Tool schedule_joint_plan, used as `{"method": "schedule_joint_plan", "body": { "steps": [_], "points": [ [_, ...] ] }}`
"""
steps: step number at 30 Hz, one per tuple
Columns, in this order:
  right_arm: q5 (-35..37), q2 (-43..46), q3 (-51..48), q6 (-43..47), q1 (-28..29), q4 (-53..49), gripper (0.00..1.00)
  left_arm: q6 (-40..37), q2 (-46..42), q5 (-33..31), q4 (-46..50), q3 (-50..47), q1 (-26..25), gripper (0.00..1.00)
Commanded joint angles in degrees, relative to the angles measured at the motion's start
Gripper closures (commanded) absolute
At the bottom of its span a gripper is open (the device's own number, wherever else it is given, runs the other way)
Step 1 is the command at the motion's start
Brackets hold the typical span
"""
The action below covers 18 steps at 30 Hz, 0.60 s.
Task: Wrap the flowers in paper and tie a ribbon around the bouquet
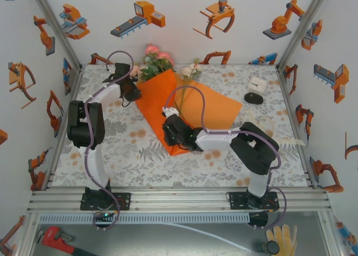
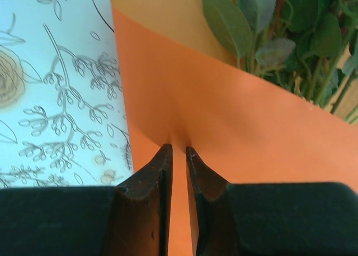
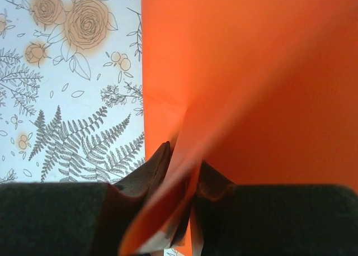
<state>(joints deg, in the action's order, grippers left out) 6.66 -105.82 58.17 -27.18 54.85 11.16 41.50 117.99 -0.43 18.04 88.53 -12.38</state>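
Flowers (image 1: pixel 158 59) lie at back-centre of cloth (image 1: pixel 123 150), pink + cream blooms toward rear wall, stems partly hidden inside paper (image 1: pixel 210 108). Paper is partly rolled. Its left part makes a cone round the stems, wide end at blooms, narrow end toward near edge. Its right part lies flat on cloth as a loose flap. In L wrist view green leaves (image 2: pixel 229 21) stick up past paper's rim.

L gripper (image 1: pixel 134 92) is at cone's wide end, left side, just beside blooms. Jaws are narrow, fingertips just over paper's outer face.

R gripper (image 1: pixel 170 134) is at cone's narrow end. Jaws are narrow, clamped on a raised fold of paper, cloth print showing to its left in R wrist view.

Small white object (image 1: pixel 257 84) + black disc (image 1: pixel 254 99) sit on cloth right of paper, apart from it.
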Motion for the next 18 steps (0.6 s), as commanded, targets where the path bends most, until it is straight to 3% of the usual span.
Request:
{"method": "schedule_joint_plan", "body": {
  "steps": [1,11,18],
  "points": [
    [1.4,-1.0,2.0,0.0,-0.7,-1.1,0.75,-0.6,2.1,-0.5,1.7,2.4,0.9,0.78],
    [8.6,8.4,0.5,-2.7,-0.9,-9.2,0.54,-0.1,4.6,-0.8,2.4,2.9,2.4,0.78],
    [6.7,18.3,-3.5,-9.6,1.7,-8.0,0.53,0.5,4.2,-0.6,1.2,1.3,3.1,0.79]
  ]
}}
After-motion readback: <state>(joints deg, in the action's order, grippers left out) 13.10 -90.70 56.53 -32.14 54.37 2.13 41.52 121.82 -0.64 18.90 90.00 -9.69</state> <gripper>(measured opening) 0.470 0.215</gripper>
